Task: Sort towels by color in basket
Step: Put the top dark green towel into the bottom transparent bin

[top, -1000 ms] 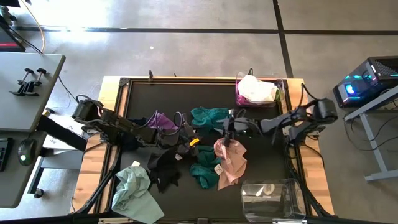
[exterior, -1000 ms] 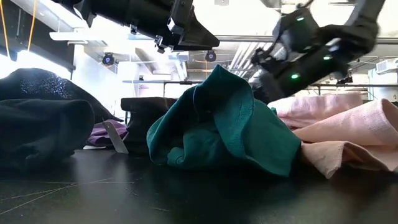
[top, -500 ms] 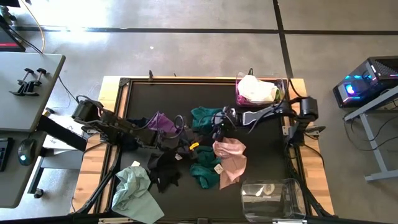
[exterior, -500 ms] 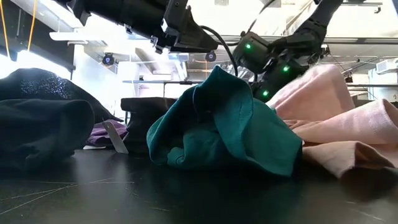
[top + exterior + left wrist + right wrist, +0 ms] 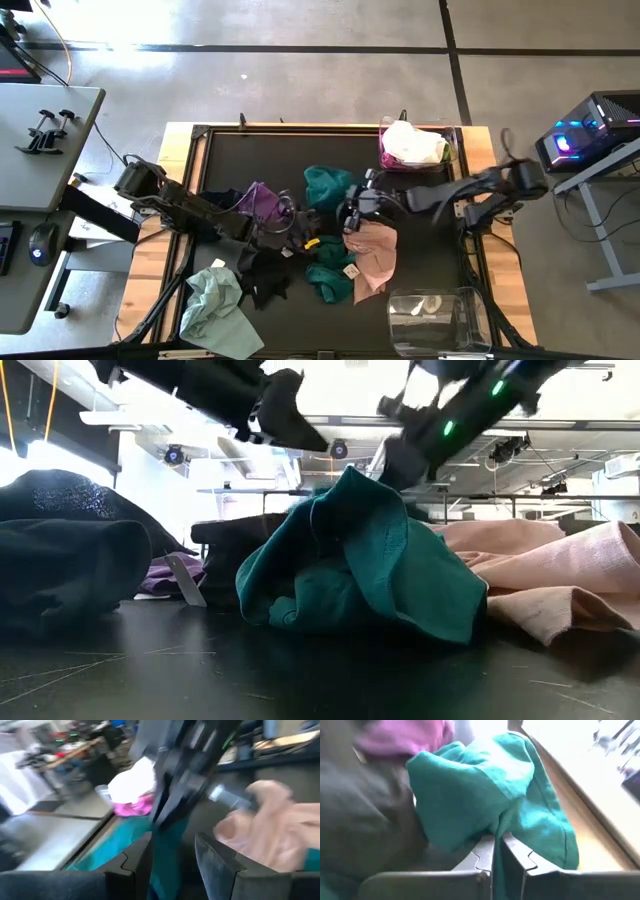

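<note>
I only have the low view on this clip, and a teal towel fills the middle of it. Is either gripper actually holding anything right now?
Observer: Yes. The right gripper is shut on a fold of a teal towel, seen from its own wrist camera.
Operator: Is that the teal towel in front of me?
Observer: No. From above, the held one lies at the back middle of the table; a second teal towel lies nearer the front.
Operator: And the left arm?
Observer: The left gripper is open and empty, beside the purple towel.
Operator: Has anything been sorted?
Observer: The bin at the back right corner holds a white towel over a magenta towel.
</note>
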### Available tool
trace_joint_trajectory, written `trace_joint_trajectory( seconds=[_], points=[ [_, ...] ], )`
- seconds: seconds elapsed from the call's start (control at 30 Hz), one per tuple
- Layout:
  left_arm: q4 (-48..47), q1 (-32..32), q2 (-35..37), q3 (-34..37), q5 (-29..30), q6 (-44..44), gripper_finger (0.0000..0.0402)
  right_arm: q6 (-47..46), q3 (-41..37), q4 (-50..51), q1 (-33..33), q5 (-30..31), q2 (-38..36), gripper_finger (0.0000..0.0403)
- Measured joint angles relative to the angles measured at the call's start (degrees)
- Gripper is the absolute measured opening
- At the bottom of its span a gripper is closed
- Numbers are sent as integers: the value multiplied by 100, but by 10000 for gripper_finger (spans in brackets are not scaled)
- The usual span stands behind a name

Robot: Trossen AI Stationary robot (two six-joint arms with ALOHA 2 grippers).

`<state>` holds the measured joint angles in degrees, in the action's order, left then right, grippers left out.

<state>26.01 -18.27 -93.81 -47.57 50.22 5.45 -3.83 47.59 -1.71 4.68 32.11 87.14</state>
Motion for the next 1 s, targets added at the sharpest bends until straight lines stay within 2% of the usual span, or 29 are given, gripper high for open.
trace_joint_trajectory(
  seconds=[0.2, 0.33, 0.43, 0.5, 0.63, 0.7, 0.77, 0.87, 1.0],
  points=[
    [-520, -516, 395, -4, 1495, -68, 133, -85, 0, 574, 980, 1349, -1029, 14],
    [-1044, -769, 606, 0, 2016, -82, 133, -9, 0, 842, 1790, 1965, -1472, 8],
    [-1310, -852, 707, 0, 2336, -83, 133, -78, 16, 1277, 2369, 2047, -1708, 5],
    [-1532, -855, 743, 0, 2446, -79, 133, -513, 231, 1820, 2731, 1787, -1804, 6],
    [-1619, -869, 792, 0, 2467, -81, 133, -2243, 1073, 3436, 3442, 1040, -1806, 7],
    [-1671, -913, 792, 0, 2461, -81, 133, -3256, 1504, 4354, 3759, 457, -1703, 5],
    [-1790, -984, 792, 0, 2463, -89, 133, -4425, 1818, 5158, 4052, -398, -1588, 5],
    [-2004, -1113, 792, 0, 2461, -156, 133, -6151, 2040, 5807, 4619, -1434, -1409, 5],
    [-2508, -1232, 792, 0, 2456, -577, 133, -7959, 2061, 6080, 5308, -1838, -1159, 5]
  ],
)
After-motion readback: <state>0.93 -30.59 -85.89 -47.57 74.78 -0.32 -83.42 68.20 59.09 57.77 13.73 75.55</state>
